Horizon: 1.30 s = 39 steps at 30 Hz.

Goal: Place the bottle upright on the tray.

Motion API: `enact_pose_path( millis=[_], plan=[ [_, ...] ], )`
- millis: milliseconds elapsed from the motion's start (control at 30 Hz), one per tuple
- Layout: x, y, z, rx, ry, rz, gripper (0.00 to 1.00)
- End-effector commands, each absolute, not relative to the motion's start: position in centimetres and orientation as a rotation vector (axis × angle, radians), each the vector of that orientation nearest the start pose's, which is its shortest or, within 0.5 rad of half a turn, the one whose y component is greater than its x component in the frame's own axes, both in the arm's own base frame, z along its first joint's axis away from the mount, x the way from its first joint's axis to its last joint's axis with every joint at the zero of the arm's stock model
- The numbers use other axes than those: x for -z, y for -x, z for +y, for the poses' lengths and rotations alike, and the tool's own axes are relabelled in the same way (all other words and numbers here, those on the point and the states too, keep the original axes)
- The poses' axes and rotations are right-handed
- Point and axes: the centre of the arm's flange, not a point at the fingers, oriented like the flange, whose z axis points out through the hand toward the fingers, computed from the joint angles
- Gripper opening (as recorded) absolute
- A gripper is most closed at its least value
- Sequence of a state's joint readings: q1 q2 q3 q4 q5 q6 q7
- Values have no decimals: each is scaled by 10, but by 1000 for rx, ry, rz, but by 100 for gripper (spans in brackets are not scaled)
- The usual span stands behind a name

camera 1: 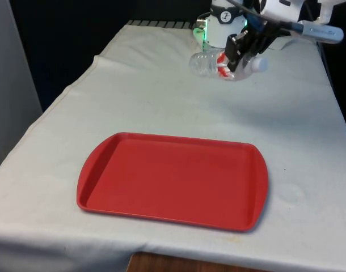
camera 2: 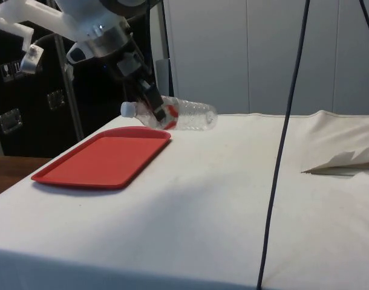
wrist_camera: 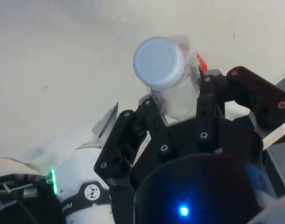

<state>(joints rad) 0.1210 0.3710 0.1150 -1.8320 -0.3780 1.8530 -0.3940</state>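
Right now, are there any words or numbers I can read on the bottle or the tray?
Bottle: it has a red label, held in the gripper, but its print is too blurred to read.
Tray: plain red, no words or numbers on it.
Cloth: no writing.

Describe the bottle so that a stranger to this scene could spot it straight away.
Start at the red tray on the white-clothed table, then look beyond it toward the table's far end. There the black gripper holds a clear plastic bottle on its side above the cloth. It is the one see-through thing here, with a white cap and a red label.
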Motion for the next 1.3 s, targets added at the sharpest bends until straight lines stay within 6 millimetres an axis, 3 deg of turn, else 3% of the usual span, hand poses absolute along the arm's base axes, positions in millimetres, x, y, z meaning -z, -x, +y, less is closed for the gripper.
enact_pose_path(
  millis=[0,467,867,1267],
  plan=[
    [-313,-591,107,-574,3093,-1304,34],
    [-312,-596,98,-445,3119,-1285,34],
    [-336,-590,86,-345,3135,-1264,34],
    [-339,-592,82,-209,3159,-1240,34]
  ],
)
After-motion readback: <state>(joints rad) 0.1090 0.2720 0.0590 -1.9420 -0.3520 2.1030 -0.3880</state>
